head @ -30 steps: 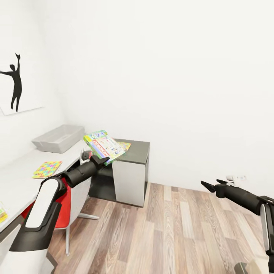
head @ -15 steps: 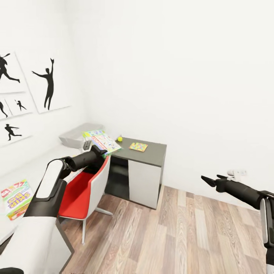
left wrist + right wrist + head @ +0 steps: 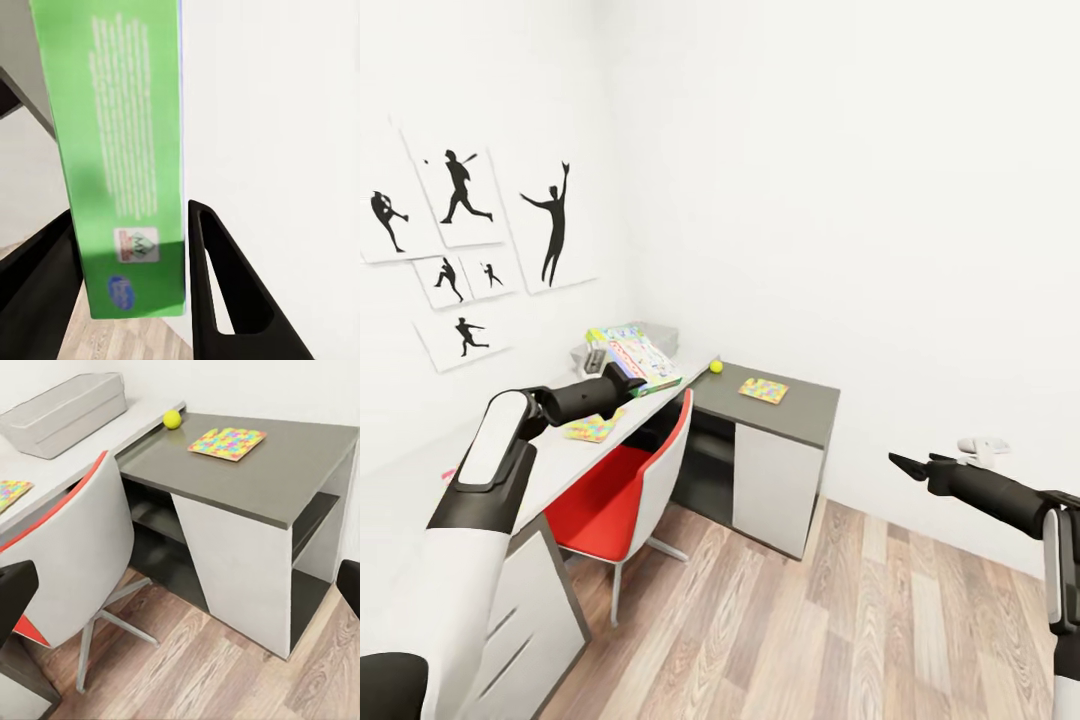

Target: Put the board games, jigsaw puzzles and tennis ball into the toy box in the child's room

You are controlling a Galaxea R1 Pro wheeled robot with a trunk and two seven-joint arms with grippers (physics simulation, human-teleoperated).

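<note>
While the left arm is reaching out over the long pale-grey desk surface (image 3: 575, 455), the left claw (image 3: 603, 372) is squeezing a flat printed game box w/ a green side (image 3: 634, 361). In the left wrist view both black fingers (image 3: 225, 300) are pressing on that box (image 3: 127, 157), one on each face, so the claw is closed down to the box's thickness. The box is sitting up in the air, tilted, above the far end of the pale surface.

Behind the box a bit of the shallow light-grey toy bin (image 3: 67, 411) is peeking out; the rt wrist view is showing it sitting on the pale surface, near the corner.

On the lower dark-grey part of the surface (image 3: 800, 405), a small yellow-green ball (image 3: 715, 366) is lying near the step up to the pale part. A thin square w/ bright puzzle pieces (image 3: 763, 389) is lying flat near it, not touching. A 2nd bright puzzle square (image 3: 592, 427) is lying on the pale surface, just beside the left forearm.

A red chair w/ a white back (image 3: 635, 485) is standing pushed in under the pale surface. Black shadow-people pics (image 3: 555, 225) are hanging on the wall.

The right claw (image 3: 908, 467) is hanging over the wood plank floor (image 3: 810, 620), well apart from the desk, holding nothing, its 2 pointed tips a little way apart.
</note>
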